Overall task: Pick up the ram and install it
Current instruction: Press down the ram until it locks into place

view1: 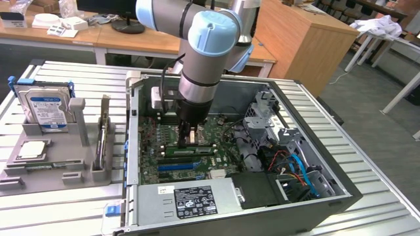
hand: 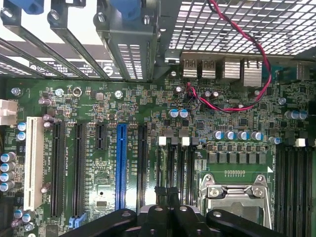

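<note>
Metal slatted table [view1: 66, 216]: carries the two containers below.

Computer case [view1: 341, 194], side open, lying flat. Contents: green motherboard [hand: 148, 113] with a row of black card slots, one blue slot [hand: 121, 168] and a silver processor socket [hand: 237, 195]; grey power supply [view1: 190, 199] with a black label at the near edge; drive cage with blue and orange cables [view1: 298, 169] at the exterior view's right.

Robot arm [view1: 210, 44]: reaches straight down into the case. Its gripper [view1: 187, 139] [hand: 166, 197] hangs low over the motherboard, beside the socket. It is pressed together, pinching nothing.

Grey holder [view1: 56, 174], on the table at the exterior view's left of the case. Contents: hard drive [view1: 47, 105] with a blue label, upright in the back pocket; thin board [view1: 103, 132] standing on edge in a long slot; small square silver chip [view1: 31, 149] lying flat in a recess.

Ram [view1: 189, 150]: long green stick, inside the case, lying lengthwise along the motherboard just below the gripper. Whether it is fully seated cannot be told.
</note>
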Tool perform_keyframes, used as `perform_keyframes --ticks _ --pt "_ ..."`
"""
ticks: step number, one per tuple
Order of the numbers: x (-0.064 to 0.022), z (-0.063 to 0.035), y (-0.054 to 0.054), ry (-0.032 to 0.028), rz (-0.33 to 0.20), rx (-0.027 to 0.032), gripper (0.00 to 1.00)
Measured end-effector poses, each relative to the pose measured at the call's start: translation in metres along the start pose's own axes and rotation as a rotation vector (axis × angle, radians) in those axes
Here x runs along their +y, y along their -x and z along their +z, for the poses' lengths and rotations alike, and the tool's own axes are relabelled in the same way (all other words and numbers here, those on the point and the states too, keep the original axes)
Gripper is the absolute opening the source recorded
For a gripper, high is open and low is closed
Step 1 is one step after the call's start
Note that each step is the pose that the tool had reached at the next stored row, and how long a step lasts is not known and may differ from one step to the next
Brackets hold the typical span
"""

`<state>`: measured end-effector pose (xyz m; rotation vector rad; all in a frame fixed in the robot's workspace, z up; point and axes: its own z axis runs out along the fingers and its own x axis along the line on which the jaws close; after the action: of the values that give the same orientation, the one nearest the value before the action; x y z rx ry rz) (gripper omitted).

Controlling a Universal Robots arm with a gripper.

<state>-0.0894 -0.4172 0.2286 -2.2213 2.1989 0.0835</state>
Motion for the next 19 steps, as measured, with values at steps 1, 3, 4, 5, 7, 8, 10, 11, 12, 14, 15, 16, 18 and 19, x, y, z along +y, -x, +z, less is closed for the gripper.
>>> perform_keyframes --ticks 1,3,4,5,7,8,10,11,12,14,15,16,18,19 --pt "0.0000 0.0002 0.0000 0.0000 0.000 0.0000 0.11" --pt "0.0000 0.0006 -0.0001 0.0000 0.000 0.0001 0.11" --pt "0.0000 0.0009 -0.0001 0.0000 0.000 0.0001 0.11" --pt "0.0000 0.0009 -0.0002 0.0000 0.000 0.0002 0.11" --pt "0.0000 0.0009 -0.0001 0.0001 0.000 0.0002 0.11" --pt "0.0000 0.0009 -0.0002 0.0001 0.000 0.0002 0.11" --pt "0.0000 0.0010 -0.0002 0.0000 0.000 0.0001 0.11" --pt "0.0000 0.0011 -0.0002 0.0001 0.000 0.0002 0.11" --pt "0.0000 0.0012 -0.0002 0.0001 0.000 0.0002 0.11" --pt "0.0000 0.0018 -0.0003 0.0000 0.000 0.0000 0.11" --pt "-0.0001 0.0020 -0.0003 0.0000 0.000 0.0001 0.11" --pt "-0.0001 0.0020 -0.0003 0.0000 0.000 0.0001 0.11" --pt "-0.0001 0.0020 -0.0003 0.0001 0.000 0.0002 0.11" --pt "-0.0001 0.0020 -0.0003 0.0001 0.000 0.0002 0.11"
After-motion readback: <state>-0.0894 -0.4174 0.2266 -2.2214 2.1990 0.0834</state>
